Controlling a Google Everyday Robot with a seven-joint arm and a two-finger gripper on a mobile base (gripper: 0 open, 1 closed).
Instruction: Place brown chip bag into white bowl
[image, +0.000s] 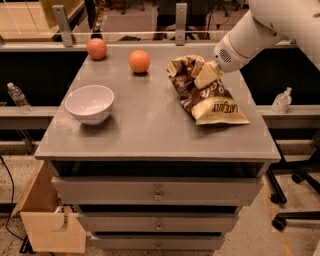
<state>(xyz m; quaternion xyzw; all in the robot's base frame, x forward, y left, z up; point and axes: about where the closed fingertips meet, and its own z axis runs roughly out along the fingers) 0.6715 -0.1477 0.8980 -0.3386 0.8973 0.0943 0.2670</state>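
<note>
The brown chip bag (201, 98) is lying flat on the right side of the worktop (150, 127), its long axis running from the back toward the front right corner, with one tan end pointing at that corner. My pincer (206, 76) is sitting low over the bag's upper half, touching or nearly touching the crinkled foil. I cannot tell from here whether it is spread, pressed together or already pinching the bag.

I am judging this to be the grasping step. To do it well, I am aiming for a raised fold near the bag's middle rather than a flimsy end, so the bag is not drooping steeply to one side once lifted. I am also wanting a firm bite, since slick foil is likely to slide.

The white bowl (90, 104) is standing well apart, on the left side of the worktop. The bag looks longer than the bowl is wide, so I am planning to lower it end first and let it fold in.

Two orange fruits (139, 61) (96, 48) are resting toward the back, so I am picking a carry path in front of them.
</note>
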